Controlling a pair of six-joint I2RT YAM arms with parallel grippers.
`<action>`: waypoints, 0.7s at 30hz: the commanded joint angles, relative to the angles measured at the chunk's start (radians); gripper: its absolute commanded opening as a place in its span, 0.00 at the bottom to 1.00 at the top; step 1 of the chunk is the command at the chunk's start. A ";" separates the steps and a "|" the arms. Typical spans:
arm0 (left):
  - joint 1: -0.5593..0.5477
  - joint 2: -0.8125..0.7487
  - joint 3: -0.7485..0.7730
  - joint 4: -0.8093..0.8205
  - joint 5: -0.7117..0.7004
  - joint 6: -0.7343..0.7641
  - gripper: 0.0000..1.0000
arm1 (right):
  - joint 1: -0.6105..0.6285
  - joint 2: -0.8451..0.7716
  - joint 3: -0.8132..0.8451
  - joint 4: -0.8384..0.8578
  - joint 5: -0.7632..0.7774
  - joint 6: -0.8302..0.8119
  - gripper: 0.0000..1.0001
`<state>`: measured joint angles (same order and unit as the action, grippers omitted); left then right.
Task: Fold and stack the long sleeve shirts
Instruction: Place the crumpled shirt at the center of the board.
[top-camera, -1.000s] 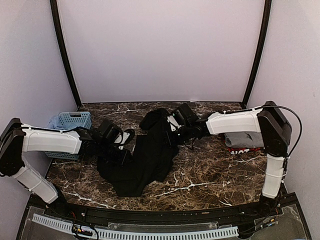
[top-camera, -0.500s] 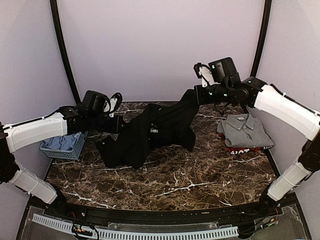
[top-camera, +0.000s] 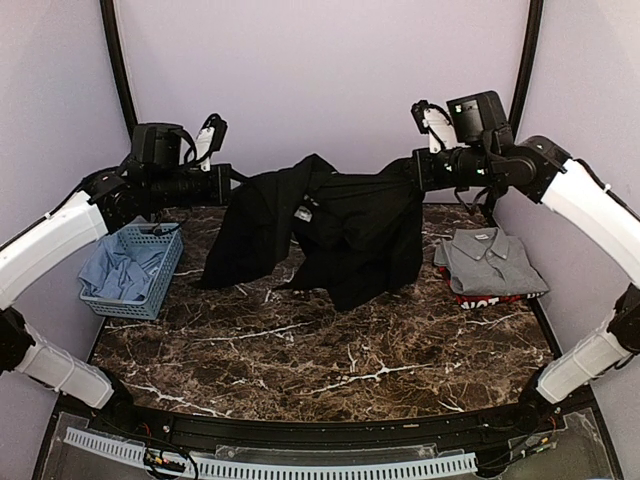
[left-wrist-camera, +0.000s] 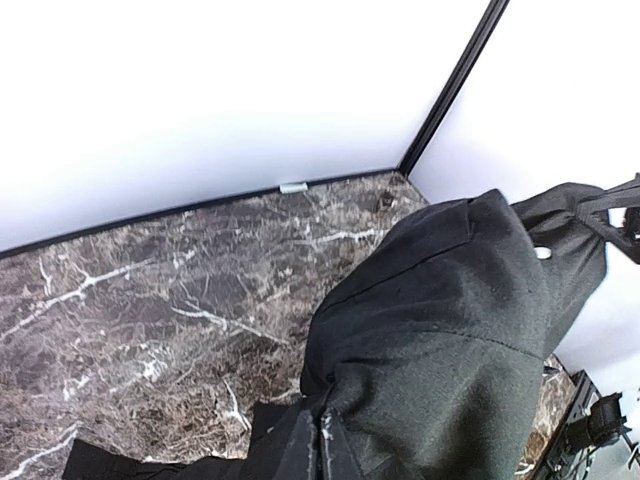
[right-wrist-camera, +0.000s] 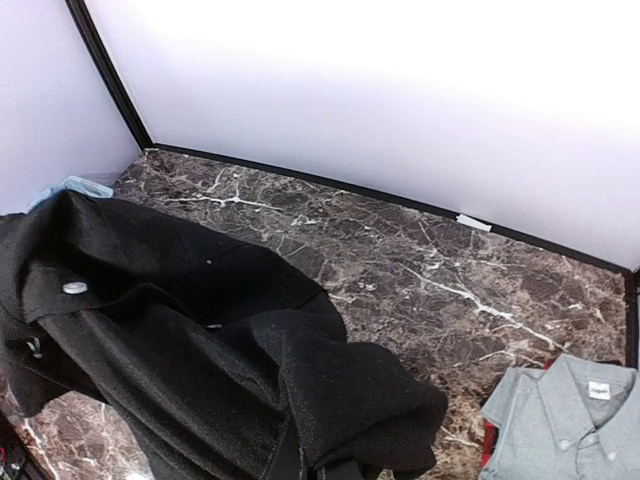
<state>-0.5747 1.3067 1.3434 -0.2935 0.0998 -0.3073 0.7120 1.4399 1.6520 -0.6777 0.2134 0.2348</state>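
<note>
The large black shirt (top-camera: 340, 230) hangs in the air over the back of the table, stretched between both arms. My left gripper (top-camera: 232, 180) is shut on its left end and my right gripper (top-camera: 415, 170) is shut on its right end. The left wrist view shows black cloth (left-wrist-camera: 450, 330) bunched over the pinched fingertips (left-wrist-camera: 335, 455). Seen from the right wrist, the black shirt (right-wrist-camera: 200, 350) droops with a pale button showing. A folded grey shirt (top-camera: 490, 262) lies at the right on a red-edged one (top-camera: 487, 297).
A light-blue lattice basket (top-camera: 150, 240) holding blue cloth (top-camera: 115, 272) stands at the left. Black corner posts and pale walls close in the back. The grey shirt (right-wrist-camera: 570, 420) shows at the lower right of the right wrist view.
Both arms rose from the table and spread apart, shutting on the black shirt and lifting it from a heap into a hanging span.
</note>
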 joint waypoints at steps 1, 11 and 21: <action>0.022 0.075 -0.018 -0.019 0.012 -0.007 0.00 | -0.021 -0.107 -0.101 0.084 -0.135 0.102 0.00; 0.048 0.423 0.101 0.050 -0.178 -0.039 0.00 | 0.050 -0.185 -0.416 0.316 -0.225 0.370 0.02; 0.137 0.738 0.280 0.082 -0.190 -0.034 0.00 | 0.047 -0.029 -0.358 0.227 -0.123 0.284 0.56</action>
<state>-0.4747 1.9778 1.5509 -0.2291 -0.0536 -0.3367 0.7631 1.3819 1.2419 -0.4236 0.0223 0.5533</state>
